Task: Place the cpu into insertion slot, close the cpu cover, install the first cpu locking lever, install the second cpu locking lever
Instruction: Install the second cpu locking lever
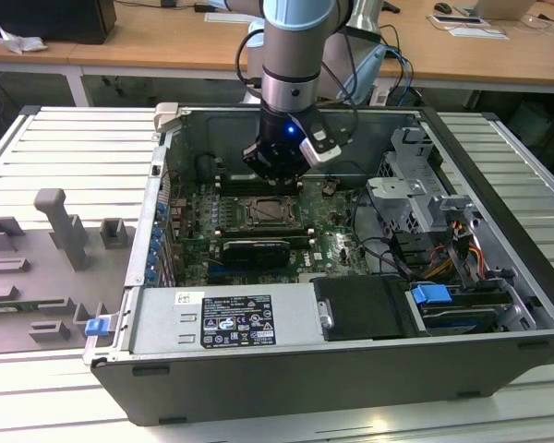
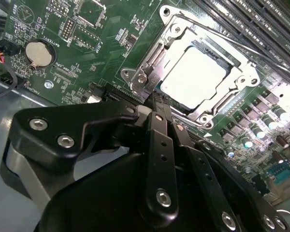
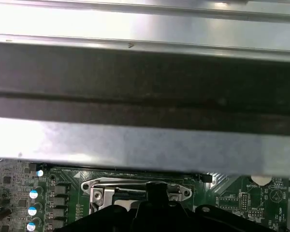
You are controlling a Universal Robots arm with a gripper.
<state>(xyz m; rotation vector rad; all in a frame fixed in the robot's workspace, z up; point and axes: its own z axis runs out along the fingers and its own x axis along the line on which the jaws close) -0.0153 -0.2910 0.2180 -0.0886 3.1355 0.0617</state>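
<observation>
Scene: An open computer case point(image 1: 499, 231) lies on its side, the arm poised over the motherboard point(image 2: 92, 38).
Cpu: The cpu point(image 2: 194, 77) sits flat inside the insertion slot point(image 2: 171, 104), its pale face showing through the window of the cpu cover point(image 2: 241, 72), which lies down over it.
Gripper: The gripper point(image 2: 157, 104) hovers just above the socket's edge, at about 7 o'clock of the chip in the second wrist view; its narrow black fingers point(image 2: 159, 125) look pressed together, gripping nothing.
Handling: Likely light, rigid and delicate; best held by its edges. The cover is thin stiff metal.
Levers: Locking state cannot be told.
</observation>
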